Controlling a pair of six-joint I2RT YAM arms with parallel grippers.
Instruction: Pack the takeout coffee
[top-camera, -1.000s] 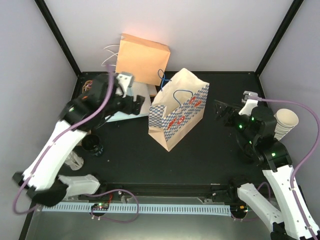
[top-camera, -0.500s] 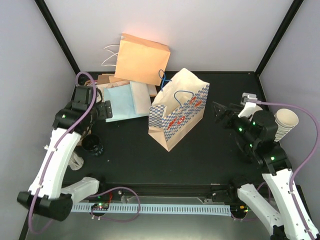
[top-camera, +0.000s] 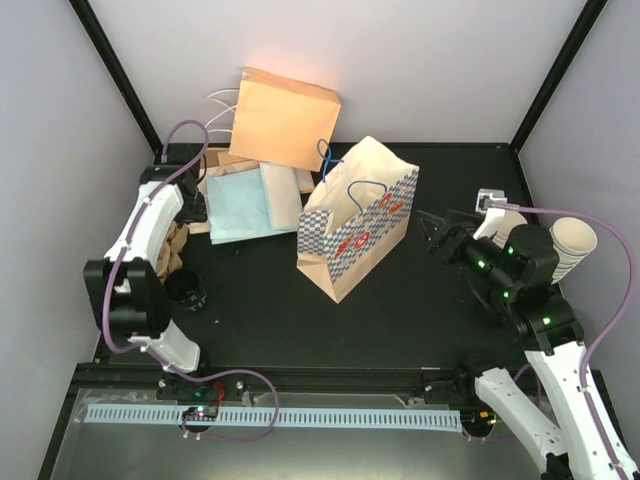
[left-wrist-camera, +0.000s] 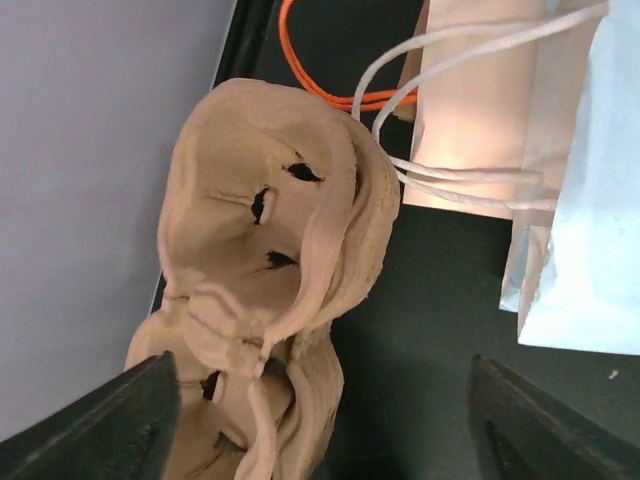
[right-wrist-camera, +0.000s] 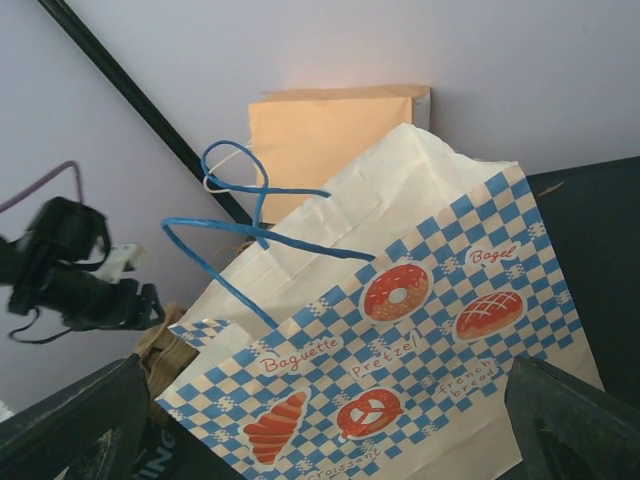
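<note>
The left hand (left-wrist-camera: 320, 388) is being held open over the brown trays (left-wrist-camera: 262, 250) and the right hand (right-wrist-camera: 320, 400) open toward the bag (right-wrist-camera: 420, 310), ready for packing, while the cup stack is being shown clearly at the table's right edge.

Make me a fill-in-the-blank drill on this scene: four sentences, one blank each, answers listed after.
1. The checked paper bag has ___ handles.
2. In the left wrist view, the cable behind the moulded pulp trays is ___.
3. The right gripper points at the checked paper bag with its jaws ___.
4. The nested cup stack stands at the table's ___ edge.

Missing words: blue; orange; open; right.
</note>
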